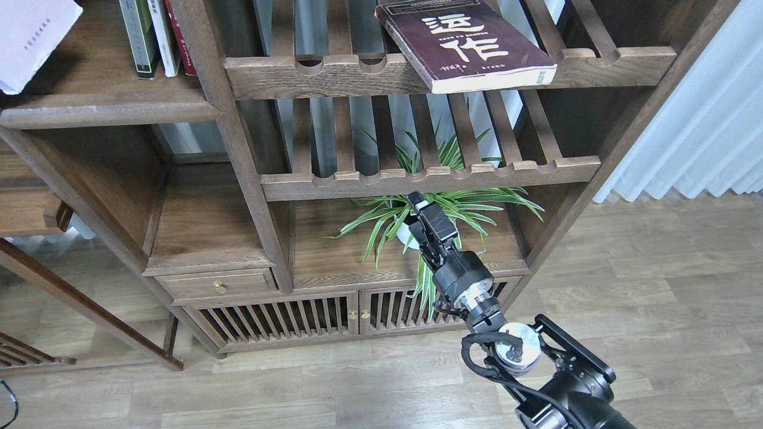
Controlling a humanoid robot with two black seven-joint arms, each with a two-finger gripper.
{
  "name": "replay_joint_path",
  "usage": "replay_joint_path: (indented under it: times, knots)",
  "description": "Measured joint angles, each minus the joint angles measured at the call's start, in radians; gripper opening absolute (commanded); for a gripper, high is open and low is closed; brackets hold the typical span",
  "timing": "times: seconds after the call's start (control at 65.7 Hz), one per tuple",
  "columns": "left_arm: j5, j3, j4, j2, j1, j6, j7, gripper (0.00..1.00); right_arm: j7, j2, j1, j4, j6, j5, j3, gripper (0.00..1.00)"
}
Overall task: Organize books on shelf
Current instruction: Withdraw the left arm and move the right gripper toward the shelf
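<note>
**Maroon book waits on the slatted rack, arm below it empty**

Maroon book (pixel 471 44) is your target, but begin at the right end effector (pixel 430 221): it hangs in front of the spider plant (pixel 441 208), well below the book and holding nothing. It is seen nearly end-on and dark, so you cannot tell how wide its fingers stand. No left arm is in view.

Up and to the right, the book lies flat across the top slatted rack (pixel 334 74), its near corner overhanging the front rail, which probably leaves you an edge to grip.

Far left, the shelf (pixel 107 107) carries a few thin books (pixel 156 36) standing upright at its right end, and your left gripper holds up a pale book (pixel 30 39) at the shelf's left. Bare plank between them looks like your landing spot.
</note>
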Motion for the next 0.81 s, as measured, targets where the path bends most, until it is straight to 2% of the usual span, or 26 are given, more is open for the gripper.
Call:
replay_joint_path:
  times: [0.122, 0.167, 0.35, 0.502, 0.669, 0.806]
  knots:
    - [0.078, 0.055, 0.009, -0.005, -0.042, 0.001, -0.080, 0.00, -0.002, 0.000, -0.005, 0.006, 0.020, 0.000, 0.000, 0.98]
    - [0.098, 0.094, 0.021, 0.002, -0.064, 0.027, -0.114, 0.00, -0.003, 0.000, -0.006, 0.007, 0.029, 0.000, -0.001, 0.98]
    - [0.132, 0.238, 0.092, 0.047, -0.128, 0.197, -0.221, 0.00, -0.005, 0.000, -0.011, 0.012, 0.045, -0.001, -0.002, 0.98]
    - [0.136, 0.362, 0.152, 0.056, -0.166, 0.385, -0.306, 0.00, -0.007, 0.000, -0.013, 0.013, 0.054, -0.002, -0.002, 0.98]
    - [0.136, 0.498, 0.261, 0.046, -0.235, 0.479, -0.397, 0.00, -0.008, 0.000, -0.013, 0.012, 0.058, -0.003, -0.001, 0.98]
    - [0.128, 0.525, 0.289, 0.039, -0.252, 0.509, -0.403, 0.00, -0.012, 0.000, -0.013, 0.010, 0.058, -0.003, 0.000, 0.98]
